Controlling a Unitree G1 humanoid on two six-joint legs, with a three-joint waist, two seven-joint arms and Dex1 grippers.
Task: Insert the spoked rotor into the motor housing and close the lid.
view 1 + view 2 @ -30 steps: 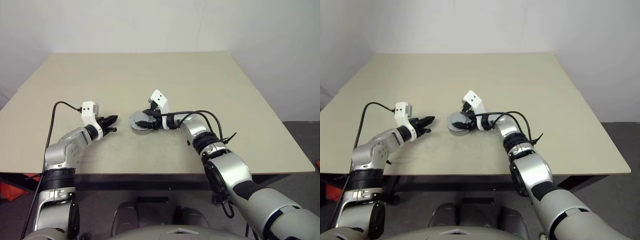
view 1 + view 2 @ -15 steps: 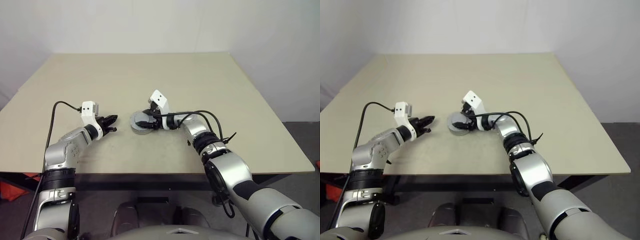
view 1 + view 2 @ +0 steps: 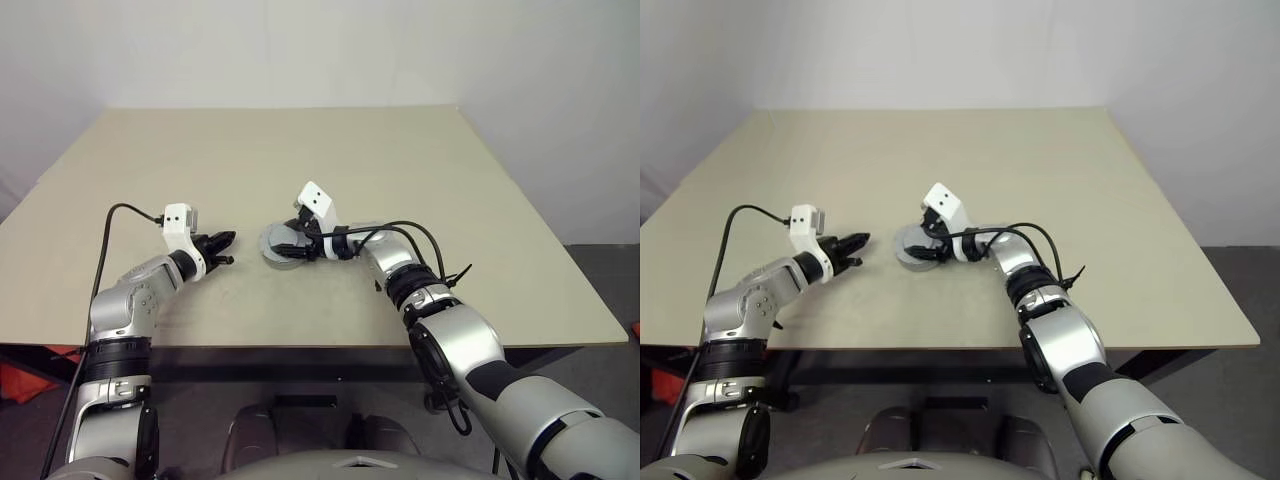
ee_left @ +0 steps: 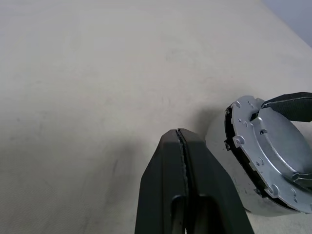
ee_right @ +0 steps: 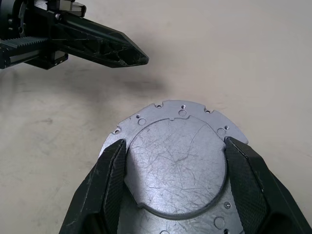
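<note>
The left arm rises from the lower left of the head views, bent at the elbow, its forearm running up and to the right across the table [image 3: 480, 180]. The left gripper [image 3: 226, 248] sits left of centre with its tip aimed right and slightly down toward the housing; its two fingers [image 4: 168, 180] are pressed flat together with nothing between them, hovering just above the tabletop.

The right arm comes in from the lower right, forearm angled up and left, wrist bent so that the right gripper [image 3: 287, 247] points leftward. Its fingers [image 5: 109, 183] stand wide apart, one on either side of the lid [image 5: 178, 163], each against the side of the lid's raised centre at opposite points.

The housing [image 3: 281, 260] rests on the table just left of the frame's centre in the head views, between the two grippers and near the left gripper's tip without touching it. The lid sits over it as a round grey plate with small holes along its rim and a raised circular centre. In the left wrist view the lid [image 4: 270, 156] is tilted, its face turned up and sideways, a dark band visible under its near edge; whether it lies fully flush on the housing cannot be told. Being round, the assembly has no long axis in plan; its central axis leans a little off vertical.
</note>
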